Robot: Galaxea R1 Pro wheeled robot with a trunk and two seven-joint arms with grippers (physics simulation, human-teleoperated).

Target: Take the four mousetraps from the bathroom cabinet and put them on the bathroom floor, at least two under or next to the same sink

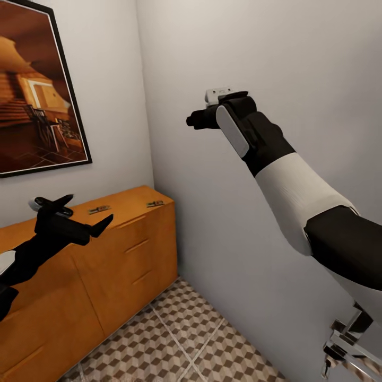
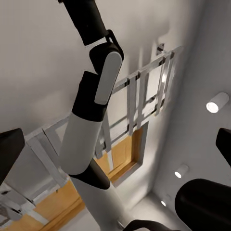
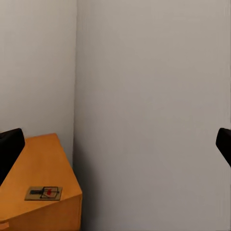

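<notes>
Mousetraps [image 1: 100, 209] [image 1: 155, 203] are seen lying apart on the cabinet [image 1: 122, 254] top. Left claw [image 1: 87, 212] is held released beside the nearer one; right claw [image 1: 192, 121] is raised, its state untellable.

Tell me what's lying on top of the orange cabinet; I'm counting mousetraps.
Two mousetraps show on the cabinet top: one near its corner end, another beside the left gripper. The left arm covers the top farther along, so others may be hidden.
</notes>
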